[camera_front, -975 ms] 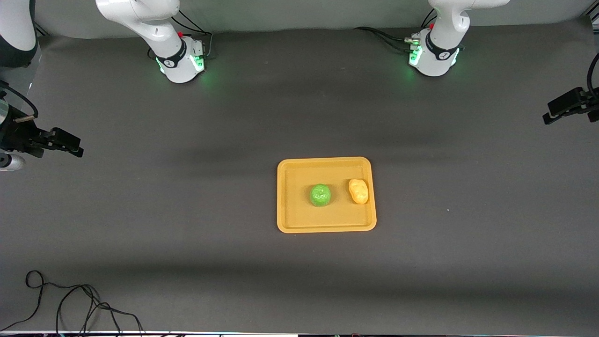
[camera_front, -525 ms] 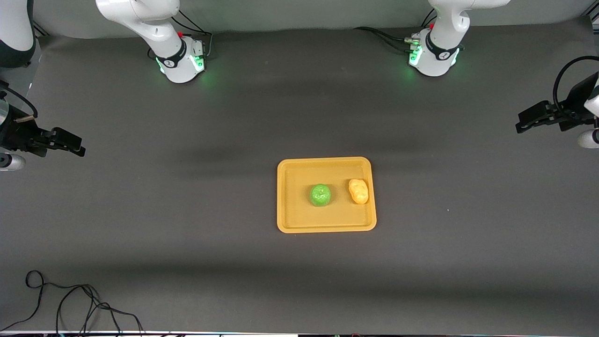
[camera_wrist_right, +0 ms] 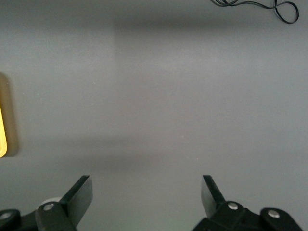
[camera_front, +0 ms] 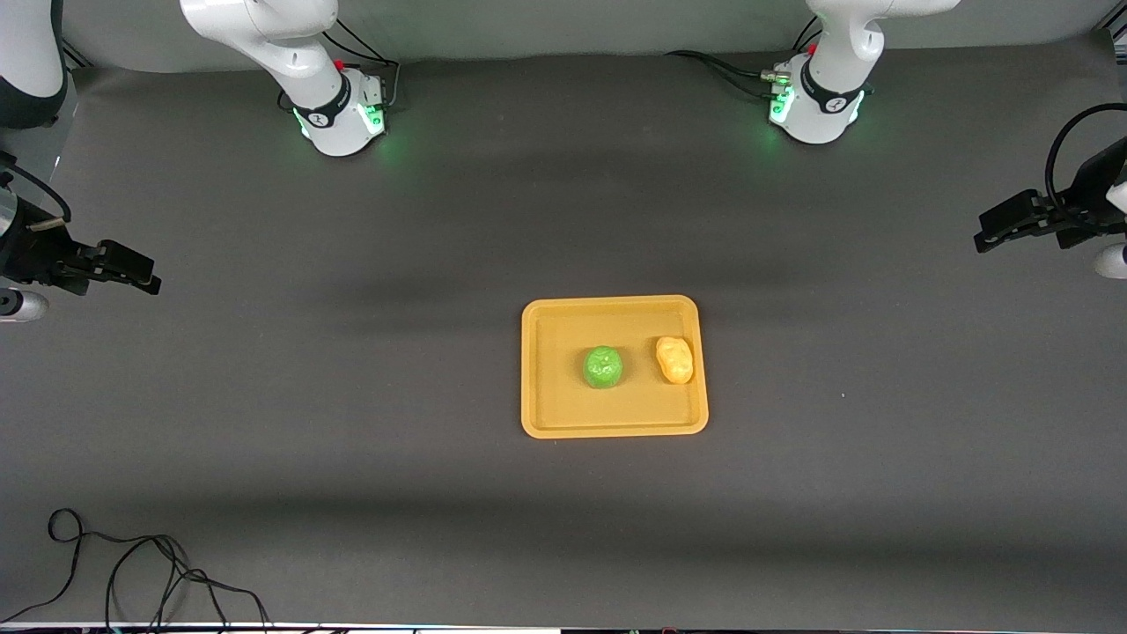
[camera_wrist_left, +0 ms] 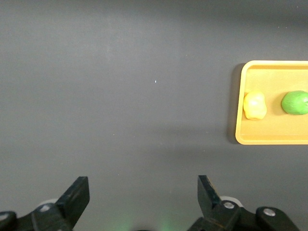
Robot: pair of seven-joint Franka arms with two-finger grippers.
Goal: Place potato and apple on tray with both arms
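Note:
The yellow-orange tray [camera_front: 541,414] lies at the middle of the table. The green apple [camera_front: 604,367] sits on it near its centre. The yellow-orange potato [camera_front: 674,360] lies on it beside the apple, toward the left arm's end. Both also show in the left wrist view, the potato [camera_wrist_left: 254,106] and the apple [camera_wrist_left: 294,102] on the tray [camera_wrist_left: 269,137]. My left gripper [camera_front: 990,233] is open and empty, up over bare table at the left arm's end; its jaws [camera_wrist_left: 143,195] stand wide apart. My right gripper [camera_front: 145,273] is open and empty over bare table at the right arm's end [camera_wrist_right: 146,192].
A black cable [camera_front: 132,572] lies coiled on the table near the front camera at the right arm's end, and shows in the right wrist view [camera_wrist_right: 269,6]. The arms' green-lit bases [camera_front: 339,119] [camera_front: 814,110] stand along the table edge farthest from the front camera.
My left gripper has swung in from the frame's edge toward the table's middle, then settled. My right gripper has barely moved. The apple and potato lie still on the tray.

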